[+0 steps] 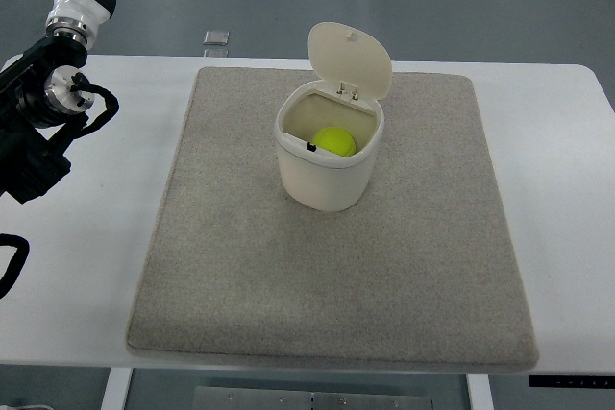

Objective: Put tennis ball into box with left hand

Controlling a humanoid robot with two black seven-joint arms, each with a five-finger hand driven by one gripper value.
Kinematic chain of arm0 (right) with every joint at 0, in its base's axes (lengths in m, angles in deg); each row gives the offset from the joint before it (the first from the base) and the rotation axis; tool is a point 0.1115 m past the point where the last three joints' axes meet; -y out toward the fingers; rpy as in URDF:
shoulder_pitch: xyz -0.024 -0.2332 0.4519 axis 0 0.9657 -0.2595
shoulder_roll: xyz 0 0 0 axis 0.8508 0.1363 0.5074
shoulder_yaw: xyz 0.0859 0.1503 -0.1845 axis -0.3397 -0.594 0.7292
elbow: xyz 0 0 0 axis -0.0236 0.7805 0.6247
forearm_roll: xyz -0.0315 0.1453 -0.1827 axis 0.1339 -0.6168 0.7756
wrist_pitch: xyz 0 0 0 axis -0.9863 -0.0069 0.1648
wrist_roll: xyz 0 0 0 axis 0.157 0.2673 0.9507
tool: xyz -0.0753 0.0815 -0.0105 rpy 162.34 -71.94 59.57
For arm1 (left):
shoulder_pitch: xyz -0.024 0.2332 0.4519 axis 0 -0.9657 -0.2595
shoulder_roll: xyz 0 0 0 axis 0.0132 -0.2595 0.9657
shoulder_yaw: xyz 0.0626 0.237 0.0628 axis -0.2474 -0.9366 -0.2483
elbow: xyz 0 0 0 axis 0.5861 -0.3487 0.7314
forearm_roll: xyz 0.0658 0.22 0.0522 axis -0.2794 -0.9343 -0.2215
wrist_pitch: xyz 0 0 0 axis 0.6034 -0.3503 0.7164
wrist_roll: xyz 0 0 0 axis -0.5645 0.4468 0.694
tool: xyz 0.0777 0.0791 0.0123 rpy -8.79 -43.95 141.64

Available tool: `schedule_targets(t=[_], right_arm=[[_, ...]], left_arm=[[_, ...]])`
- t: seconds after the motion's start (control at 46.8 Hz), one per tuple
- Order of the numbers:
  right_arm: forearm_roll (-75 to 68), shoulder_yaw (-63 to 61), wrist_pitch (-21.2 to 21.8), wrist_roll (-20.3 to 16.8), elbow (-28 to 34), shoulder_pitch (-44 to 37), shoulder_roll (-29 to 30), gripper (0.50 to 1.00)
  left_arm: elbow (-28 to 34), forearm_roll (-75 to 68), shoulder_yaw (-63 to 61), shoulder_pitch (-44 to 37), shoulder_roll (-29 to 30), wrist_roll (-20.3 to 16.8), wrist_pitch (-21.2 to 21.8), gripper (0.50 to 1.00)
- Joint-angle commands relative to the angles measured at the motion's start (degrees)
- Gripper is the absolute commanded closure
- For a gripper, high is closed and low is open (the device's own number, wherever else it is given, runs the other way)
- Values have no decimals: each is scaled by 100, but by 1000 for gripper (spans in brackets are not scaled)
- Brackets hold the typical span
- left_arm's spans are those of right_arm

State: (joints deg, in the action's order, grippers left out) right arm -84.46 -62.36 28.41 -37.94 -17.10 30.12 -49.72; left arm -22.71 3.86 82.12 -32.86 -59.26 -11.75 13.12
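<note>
A yellow-green tennis ball (336,140) lies inside the cream-white box (327,181), a small bin standing upright on the far middle of the grey mat (288,276). Its hinged lid (349,60) is tipped back and open. My left arm comes in at the upper left, with a white and black wrist. The white and black left hand (34,156) points away past the table's far edge, far from the box, and part of it is cut off by the picture's edge. Nothing shows in it.
The mat covers most of the white table (86,266). A small grey square (216,37) lies on the floor beyond the table's far edge. A black loop (10,264) shows at the lower left edge.
</note>
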Motion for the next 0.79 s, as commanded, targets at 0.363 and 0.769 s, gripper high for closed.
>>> schedule_targets(t=[0.363, 0.769], right_arm=[[0, 1, 0, 0, 0, 0, 0, 599], [0, 1, 0, 0, 0, 0, 0, 599]], left_arm=[[884, 519, -77, -321, -252, -2, -759, 662], [964, 379, -797, -382, -648, -2, -838, 660]])
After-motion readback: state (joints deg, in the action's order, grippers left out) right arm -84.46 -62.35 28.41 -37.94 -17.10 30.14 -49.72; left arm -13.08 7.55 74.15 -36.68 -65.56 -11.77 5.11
